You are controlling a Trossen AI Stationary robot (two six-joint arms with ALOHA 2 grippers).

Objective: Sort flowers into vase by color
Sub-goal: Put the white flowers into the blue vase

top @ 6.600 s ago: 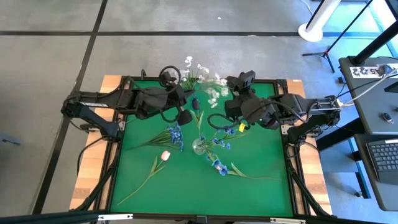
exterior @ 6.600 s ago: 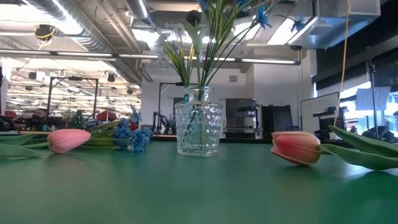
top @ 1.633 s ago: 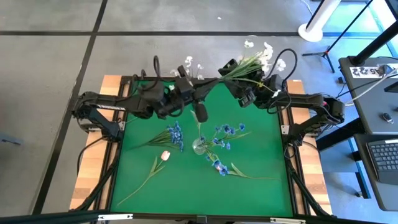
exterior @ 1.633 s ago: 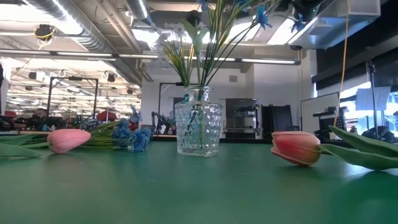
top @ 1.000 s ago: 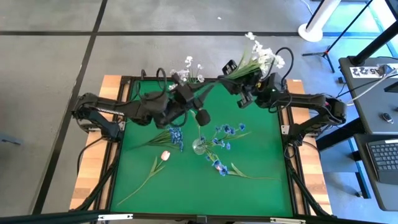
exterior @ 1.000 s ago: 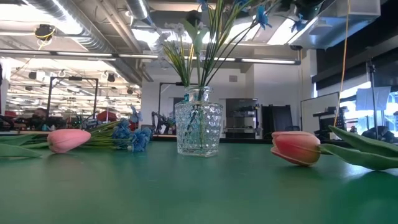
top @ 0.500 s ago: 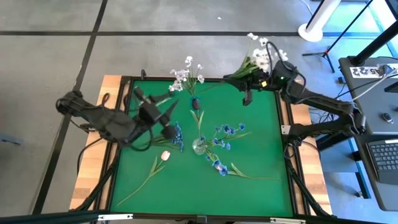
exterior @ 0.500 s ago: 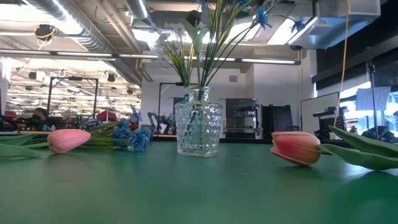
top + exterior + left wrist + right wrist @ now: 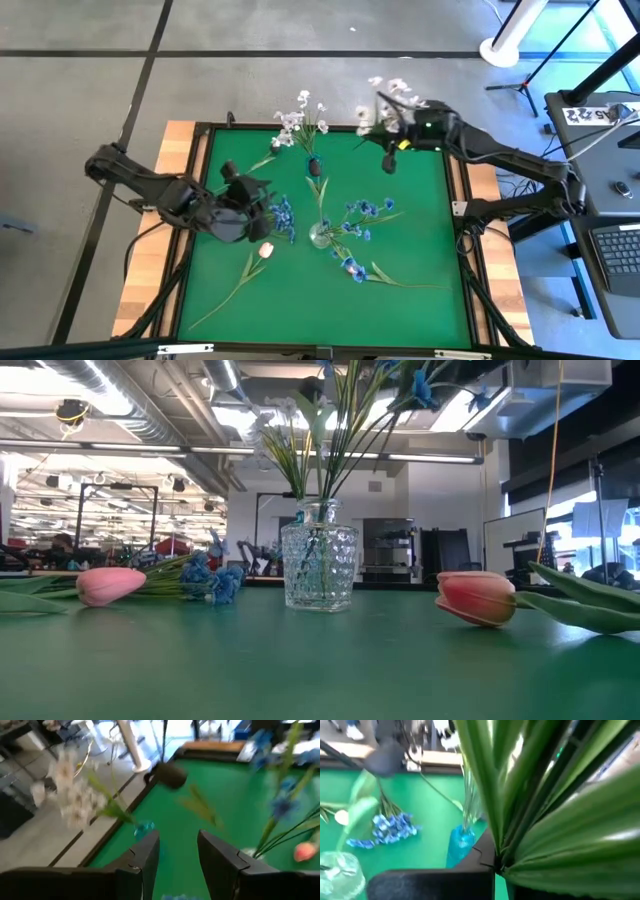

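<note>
— Where's the right hand (image 9: 392,122)?
— Above the bench's (image 9: 420,250) far edge, clamped on a white blossom sprig (image 9: 385,95).
— The left hand (image 9: 262,203)?
— Fingers (image 9: 217,857) parted, holding nothing, beside the loose blue sprig (image 9: 283,216).
— Other flowers?
— Blue ones stand in the glass vase (image 9: 319,567); a pink tulip (image 9: 265,250) lies nearby

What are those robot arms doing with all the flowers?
They are sorting flowers. The right pincer holds a bunch of white flowers up at the table's far edge. The left pincer is open and empty, just beside the loose blue flowers. A glass vase in the middle already has blue flowers in it. A pink tulip lies on the green table.
</note>
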